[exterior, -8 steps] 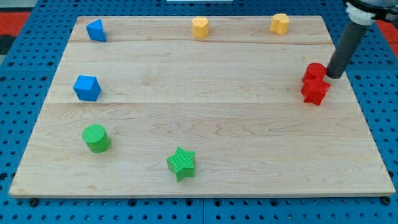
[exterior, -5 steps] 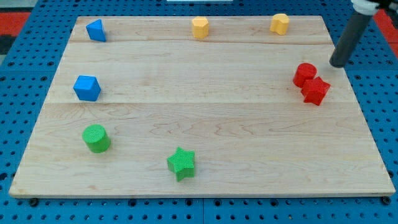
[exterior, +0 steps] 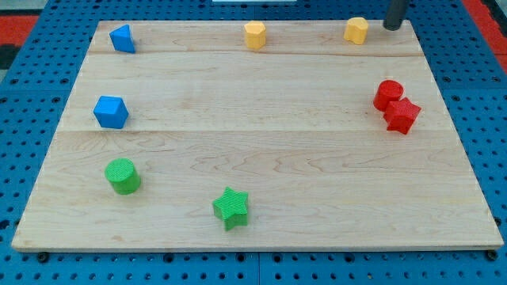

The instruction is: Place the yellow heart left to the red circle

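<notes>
A red circle (exterior: pixel 388 94) sits near the board's right edge, touching a red star (exterior: pixel 402 115) just below and to its right. Two yellow blocks lie along the top edge, one at top middle (exterior: pixel 255 35) and one at top right (exterior: pixel 356 30). I cannot tell for sure which of them is the heart. My tip (exterior: pixel 392 28) is at the view's top, just right of the top-right yellow block and apart from it, well above the red circle.
A blue block (exterior: pixel 122 38) lies at the top left and another blue block (exterior: pixel 110 112) at mid left. A green circle (exterior: pixel 123 176) and a green star (exterior: pixel 230 207) lie at the lower left. The wooden board (exterior: pixel 261 150) rests on a blue pegboard.
My tip pushed the red circle slightly left, then moved away up to the view's top, beside the top-right yellow block. The other blocks have not moved.
</notes>
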{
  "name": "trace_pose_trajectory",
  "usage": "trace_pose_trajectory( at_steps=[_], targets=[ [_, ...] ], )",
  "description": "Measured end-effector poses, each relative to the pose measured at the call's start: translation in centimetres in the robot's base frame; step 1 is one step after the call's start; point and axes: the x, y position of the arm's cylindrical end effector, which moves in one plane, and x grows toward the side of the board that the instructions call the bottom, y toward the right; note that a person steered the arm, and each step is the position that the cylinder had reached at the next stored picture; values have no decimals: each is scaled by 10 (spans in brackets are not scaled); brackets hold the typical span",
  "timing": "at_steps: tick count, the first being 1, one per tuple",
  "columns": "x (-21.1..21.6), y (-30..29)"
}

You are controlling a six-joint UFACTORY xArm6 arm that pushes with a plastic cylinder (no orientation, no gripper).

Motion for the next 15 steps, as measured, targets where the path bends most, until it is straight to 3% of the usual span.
trace_pose_trajectory(
  at_steps=[1, 3, 4, 6, 9, 10, 11, 13, 15],
  targets=[
    [-6, -16],
    [25, -56],
    [6, -63],
    [15, -135],
    [91, -230],
    [98, -287],
    [122, -274],
    [127, -177],
    [130, -138]
  ],
)
